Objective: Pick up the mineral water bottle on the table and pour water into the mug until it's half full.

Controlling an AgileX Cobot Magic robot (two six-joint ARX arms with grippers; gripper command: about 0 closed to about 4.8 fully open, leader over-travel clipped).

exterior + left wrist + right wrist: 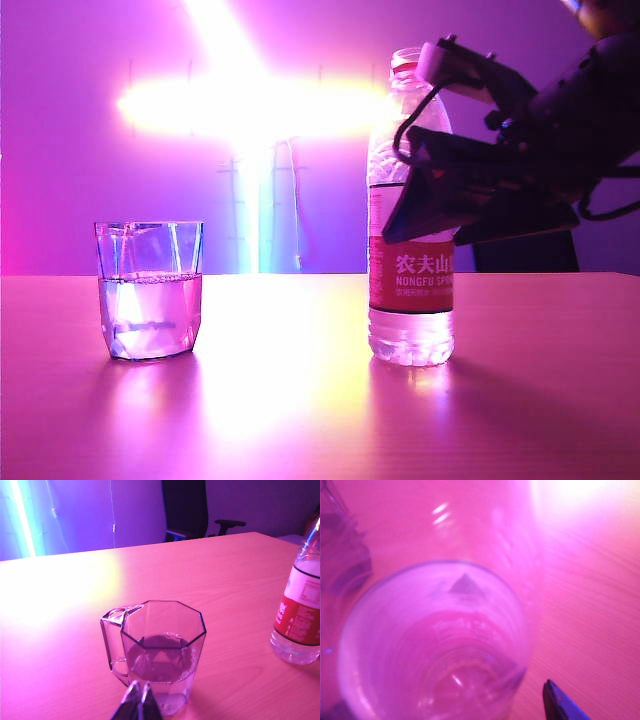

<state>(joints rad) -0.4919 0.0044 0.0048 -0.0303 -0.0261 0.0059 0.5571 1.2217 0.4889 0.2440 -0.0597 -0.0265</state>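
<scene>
Setting: neon-lit room washed pink and purple, a bright cross of light tubes (250, 105) on the back wall; the table (300, 400) is a smooth wood-grain top.
Bottle: the mineral water bottle (410, 215) stands upright, uncapped, right of centre on the table, well apart from the mug (150, 290); only a shallow pool of the water (410, 345) shows at its base.
Mug: a faceted clear glass with a handle, seen in the left wrist view, upright at left; filled to roughly half its height, by the look of the waterline.
Right gripper: the right gripper (420, 200) sits at the bottle's label side with jaws spread wide, holding nothing; its wrist camera looks down the open neck.
Left gripper: the left gripper (140, 705) hangs just beside the mug, fingertips pressed together, empty.
Step in hand: apparently the release after pouring; best done by drawing the open jaws straight back, clear of the bottle, so the light, near-empty bottle is not tipped.
</scene>
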